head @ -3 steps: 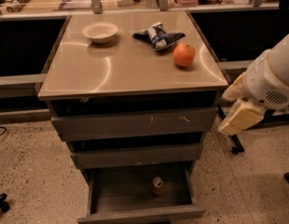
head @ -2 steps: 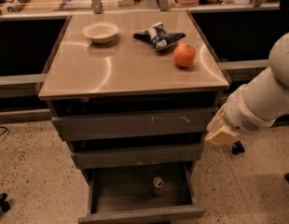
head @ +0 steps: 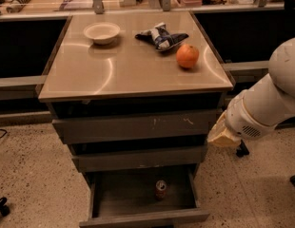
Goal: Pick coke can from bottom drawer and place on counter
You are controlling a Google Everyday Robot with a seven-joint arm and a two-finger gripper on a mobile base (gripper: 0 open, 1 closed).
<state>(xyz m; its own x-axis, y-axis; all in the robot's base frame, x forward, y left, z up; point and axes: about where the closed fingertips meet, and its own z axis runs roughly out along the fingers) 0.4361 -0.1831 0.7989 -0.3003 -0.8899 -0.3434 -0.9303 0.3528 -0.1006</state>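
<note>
My claw (head: 222,136) hangs below the counter's (head: 128,75) right edge, open or closed I cannot tell. The coke can (head: 160,189) stands in the open bottom drawer (head: 142,217).

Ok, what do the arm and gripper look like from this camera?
The arm is smooth, glossy white, built of fat rounded segments, with a small dark slotted grille near the wrist. No loose cables or markings show. The gripper is a cream-yellow, blocky wedge, just right of the top drawer.
</note>
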